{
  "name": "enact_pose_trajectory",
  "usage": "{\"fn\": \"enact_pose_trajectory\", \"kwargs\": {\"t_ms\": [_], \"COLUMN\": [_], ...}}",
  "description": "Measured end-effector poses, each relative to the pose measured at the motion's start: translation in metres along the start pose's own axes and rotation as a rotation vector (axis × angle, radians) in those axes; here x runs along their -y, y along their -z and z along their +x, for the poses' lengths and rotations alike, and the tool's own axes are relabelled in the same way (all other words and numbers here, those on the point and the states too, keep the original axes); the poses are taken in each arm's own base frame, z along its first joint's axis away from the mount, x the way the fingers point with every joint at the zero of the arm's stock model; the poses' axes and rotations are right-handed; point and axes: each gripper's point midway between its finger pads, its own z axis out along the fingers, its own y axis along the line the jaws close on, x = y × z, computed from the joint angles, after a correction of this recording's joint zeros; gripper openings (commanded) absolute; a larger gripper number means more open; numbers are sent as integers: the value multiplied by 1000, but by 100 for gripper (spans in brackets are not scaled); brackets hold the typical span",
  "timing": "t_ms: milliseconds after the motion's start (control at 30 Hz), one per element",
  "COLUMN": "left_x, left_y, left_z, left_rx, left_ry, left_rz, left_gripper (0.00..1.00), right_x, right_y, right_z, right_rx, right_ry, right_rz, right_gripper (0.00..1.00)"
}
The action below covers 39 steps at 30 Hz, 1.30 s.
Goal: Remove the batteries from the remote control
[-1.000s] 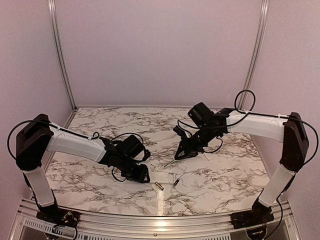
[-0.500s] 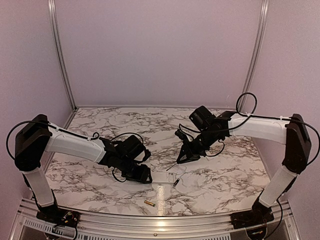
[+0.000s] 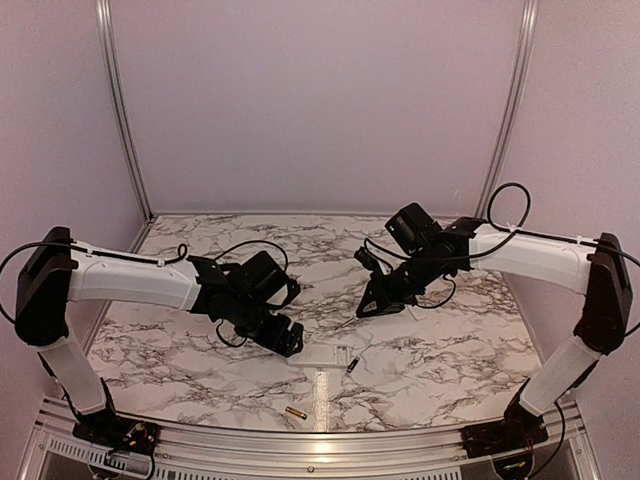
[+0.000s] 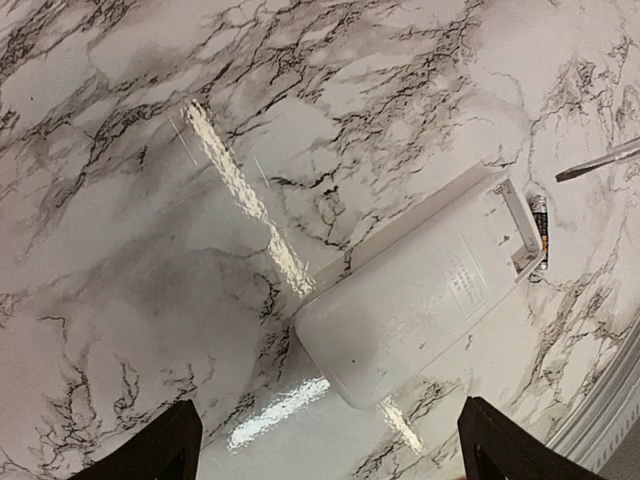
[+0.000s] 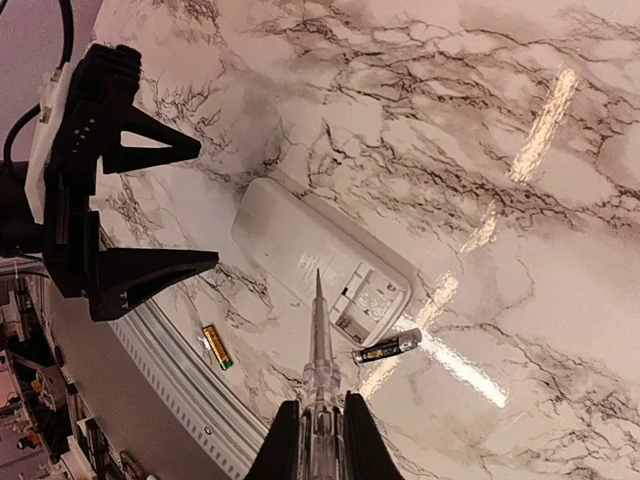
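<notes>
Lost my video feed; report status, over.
Left claw open beside remote. Right claw shut on screwdriver. Dark battery out beside recess, gold battery out near table edge. Nothing blocking.

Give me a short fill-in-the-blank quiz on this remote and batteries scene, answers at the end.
1. The right claw holds a thin rod; the left claw, above the remote control, holds ___.
2. The battery recess of the remote control is ___.
3. The golden-orange battery lies apart on the table; the other battery, beside the recess, is ___ with a gold end.
Missing words: nothing; empty; dark.
</notes>
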Motion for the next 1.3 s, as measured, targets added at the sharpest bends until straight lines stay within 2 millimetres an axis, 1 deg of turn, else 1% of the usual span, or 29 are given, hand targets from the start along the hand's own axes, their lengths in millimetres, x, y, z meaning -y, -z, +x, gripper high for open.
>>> {"fn": "enact_pose_trajectory", "kwargs": {"t_ms": [100, 233, 267, 367, 467, 600, 767, 833, 933, 1067, 1167, 1300], "left_x": [7, 27, 32, 57, 75, 88, 96, 99, 105, 109, 110, 112], "left_y": [27, 71, 79, 105, 119, 126, 127, 126, 123, 121, 121, 121], "left_z": [-16, -32, -34, -35, -34, -37, -44, -47, -53, -57, -56, -54], "left_rx": [76, 196, 218, 304, 363, 419, 454, 455, 458, 458, 456, 453], "left_ry": [-111, -307, -351, -527, -657, -779, -871, -889, -915, -926, -926, -937], "left_rz": [15, 70, 81, 136, 190, 227, 231, 233, 239, 245, 252, 262], "left_gripper": [94, 93, 92, 88, 83, 79, 68, 62, 48, 29, 16, 8], "right_x": [-4, -10, -12, -23, -34, -54, -87, -101, -115, -126, -128, -128], "right_y": [6, 10, 11, 14, 18, 27, 35, 38, 40, 42, 43, 43], "right_z": [-2, -4, -4, -5, -4, -1, 6, 8, 9, 8, 7, 5], "right_rx": [13, 18, 17, 10, 3, 2, -9, -11, -10, -6, -1, 5], "right_ry": [8, 16, 18, 23, 28, 46, 95, 116, 133, 141, 139, 135], "right_rz": [-4, -24, -34, -83, -132, -209, -291, -320, -349, -372, -377, -376], "right_gripper": [0, 0, 0, 0, 0, 0, 0, 0, 0, 0, 0, 0]}}
